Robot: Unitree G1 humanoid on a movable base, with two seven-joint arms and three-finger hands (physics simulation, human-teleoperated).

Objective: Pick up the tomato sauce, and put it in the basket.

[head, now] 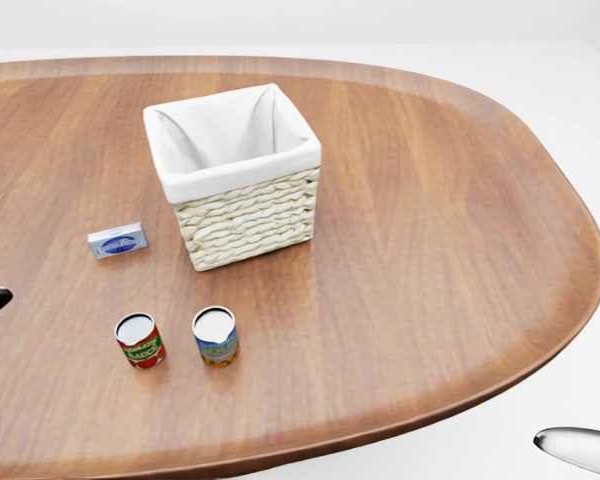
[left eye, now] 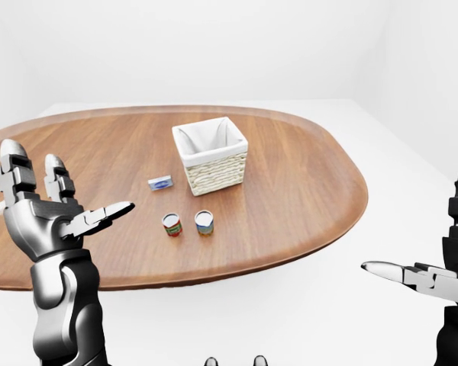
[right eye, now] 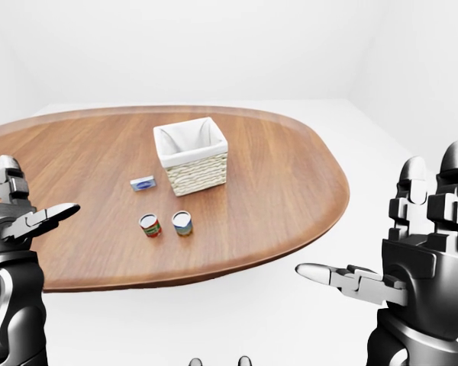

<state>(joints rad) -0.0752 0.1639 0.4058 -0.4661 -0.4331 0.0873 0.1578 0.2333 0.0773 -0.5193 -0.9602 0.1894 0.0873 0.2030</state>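
Standing on the worktop below the basket, the tomato sauce has a clear gap to another can; both hands, left hand and right hand, spread empty, seemingly risk grabbing wrong.

- tomato sauce: red can, green band on its label with white lettering (looks like "SAUCE", too small to be sure)
- second can: blue and green label, print there but unreadable
- small box: blue oval logo on a pale face, lettering blurred, no word legible
- basket: woven wall, white liner, no text or label seen
- no numbers or signs readable in either eye view
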